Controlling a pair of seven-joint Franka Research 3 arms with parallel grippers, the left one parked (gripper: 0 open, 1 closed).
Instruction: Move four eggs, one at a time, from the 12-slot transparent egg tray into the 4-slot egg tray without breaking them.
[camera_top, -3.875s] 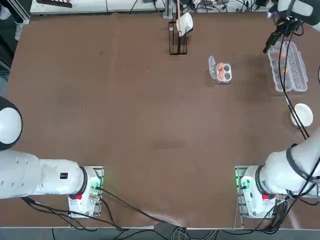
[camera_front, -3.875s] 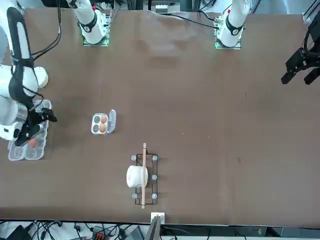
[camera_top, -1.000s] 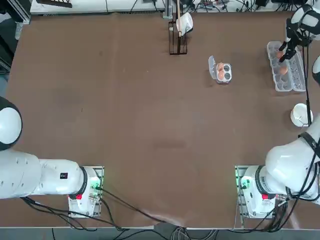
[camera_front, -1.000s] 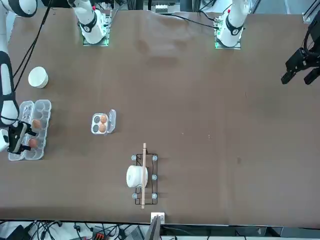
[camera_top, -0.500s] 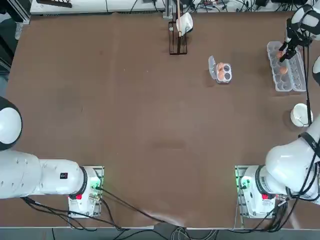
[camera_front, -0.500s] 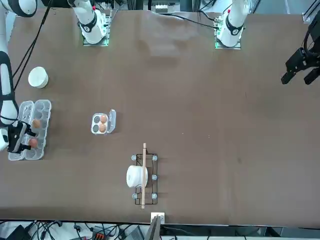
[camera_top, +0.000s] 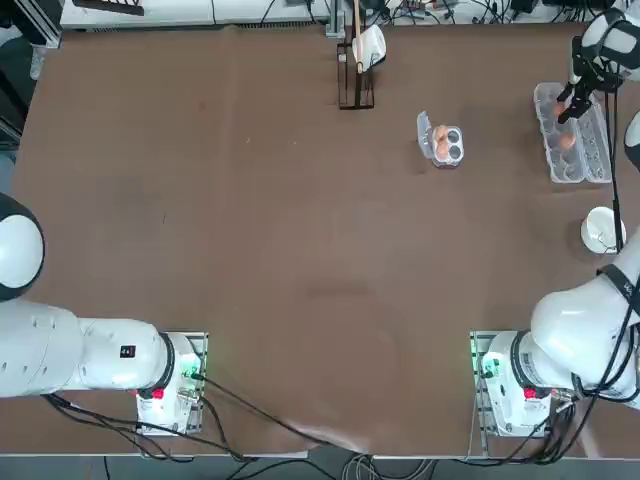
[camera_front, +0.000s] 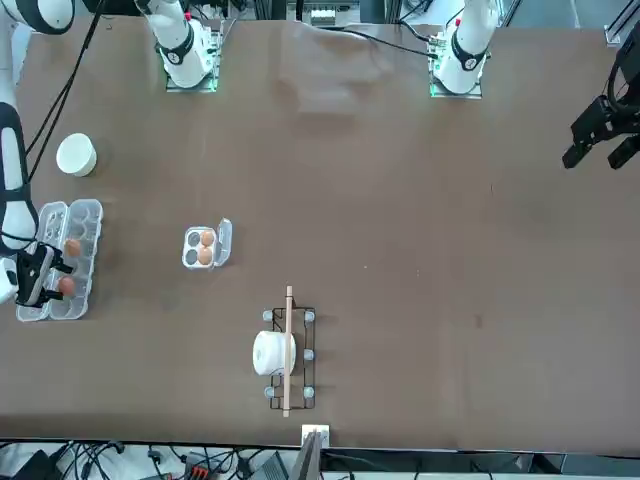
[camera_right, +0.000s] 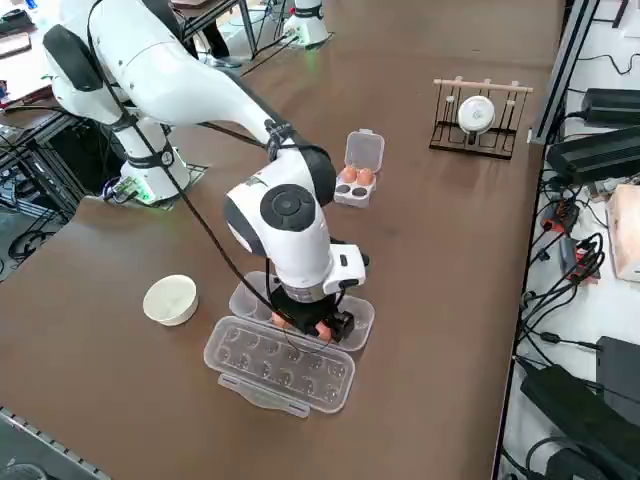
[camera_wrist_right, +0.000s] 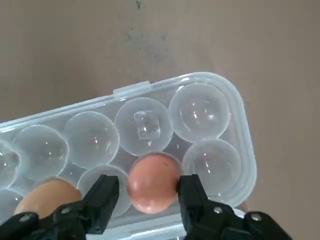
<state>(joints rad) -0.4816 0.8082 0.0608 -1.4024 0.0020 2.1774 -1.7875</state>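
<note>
The 12-slot transparent egg tray (camera_top: 592, 152) lies open at the table's right edge, its lid (camera_right: 285, 365) folded out flat. My right gripper (camera_wrist_right: 149, 185) reaches down into the tray's far end. Its fingers (camera_wrist_right: 192, 192) sit closed against the sides of one orange-brown egg (camera_wrist_right: 152, 181), which rests in its cup. A second egg (camera_wrist_right: 47, 194) sits two cups along from it (camera_top: 567, 141). The 4-slot egg tray (camera_top: 456, 150) stands to the left with its lid flap up. It holds two eggs (camera_top: 440, 135) in one row, and its other two cups are bare.
A white bowl (camera_top: 603, 230) sits on the table on the robot's side of the long tray. A dark wire rack holding a white cup (camera_top: 358, 60) stands at the far edge, mid-table. The parked left arm's gripper (camera_front: 605, 130) hangs over the other side.
Since the earliest frames the right arm has moved along the long tray and come down over its far end. In the last second it has stayed put around the egg.
</note>
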